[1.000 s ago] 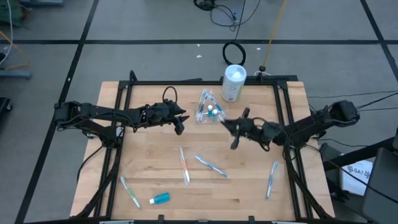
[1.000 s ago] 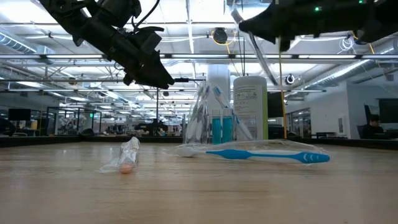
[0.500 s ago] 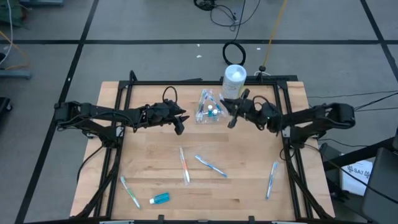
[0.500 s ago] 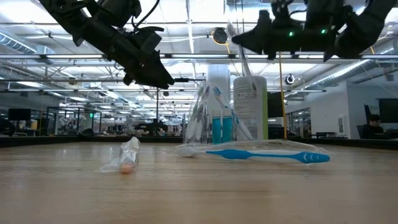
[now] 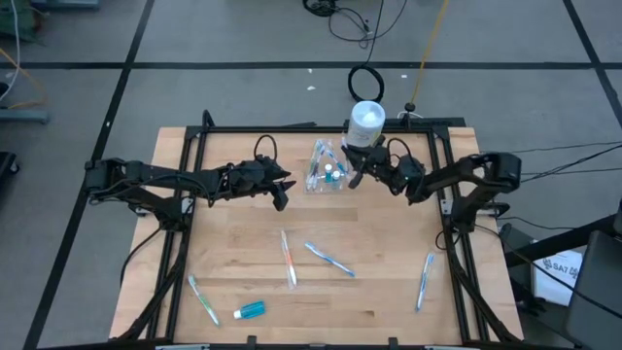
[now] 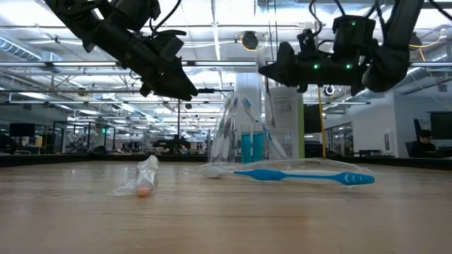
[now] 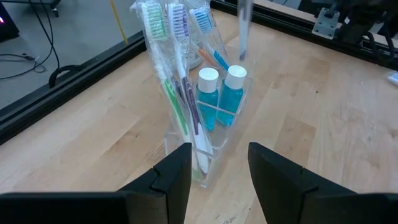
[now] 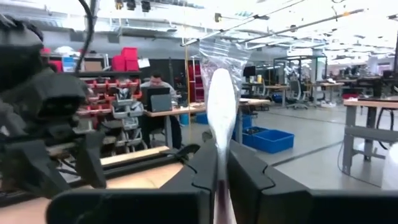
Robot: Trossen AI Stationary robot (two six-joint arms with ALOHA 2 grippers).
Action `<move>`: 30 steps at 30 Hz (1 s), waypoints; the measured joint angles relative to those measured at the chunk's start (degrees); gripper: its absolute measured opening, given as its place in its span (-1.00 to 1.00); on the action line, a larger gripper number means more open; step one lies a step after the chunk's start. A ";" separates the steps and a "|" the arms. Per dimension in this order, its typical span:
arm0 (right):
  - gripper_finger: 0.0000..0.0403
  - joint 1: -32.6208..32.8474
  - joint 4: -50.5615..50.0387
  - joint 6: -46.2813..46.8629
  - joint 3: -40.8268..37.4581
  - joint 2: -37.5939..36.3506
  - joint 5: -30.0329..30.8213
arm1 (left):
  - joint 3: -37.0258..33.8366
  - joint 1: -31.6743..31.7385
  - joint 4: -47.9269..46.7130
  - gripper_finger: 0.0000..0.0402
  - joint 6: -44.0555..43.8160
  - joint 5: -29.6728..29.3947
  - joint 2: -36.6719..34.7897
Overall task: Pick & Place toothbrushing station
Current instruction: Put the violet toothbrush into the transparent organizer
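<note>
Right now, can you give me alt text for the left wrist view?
A clear holder on the wooden table holds wrapped toothbrushes and two small blue bottles. The left hand, open, points at it from close by.

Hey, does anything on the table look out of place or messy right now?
Yes. Several wrapped toothbrushes and one small blue bottle lie scattered flat across the near table, away from the clear holder where the others stand.

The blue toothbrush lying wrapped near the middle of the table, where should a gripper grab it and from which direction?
Probably take the blue toothbrush around the middle of its handle, coming straight down from above. It lies flat on the table, long and thin, so the fingers should close across its narrow width; nothing lies close beside it.
</note>
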 joint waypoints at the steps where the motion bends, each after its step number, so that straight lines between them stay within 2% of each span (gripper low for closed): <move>1: -0.93 -0.09 1.02 0.01 0.00 1.14 0.04 | 0.00 0.01 0.00 -0.20 0.00 0.00 0.00; 4: -0.96 -0.06 4.45 -0.63 0.00 4.57 0.44 | 0.00 0.01 0.00 -0.20 0.02 0.00 0.00; 9: -0.87 -0.03 5.15 -0.81 0.00 8.00 6.22 | 0.00 0.01 -0.10 -0.20 0.04 0.00 0.00; 17: -0.96 1.10 2.22 -0.32 0.00 10.09 6.35 | 0.00 -0.01 -0.16 -0.20 0.20 0.02 0.00; 23: -0.84 3.95 -1.11 -0.48 0.02 10.04 17.46 | 0.00 -0.01 -0.29 -0.20 0.17 0.04 0.00; 30: -0.87 7.18 -4.22 -0.53 0.02 10.05 20.87 | 0.00 -0.03 -1.76 -0.20 0.15 0.07 0.00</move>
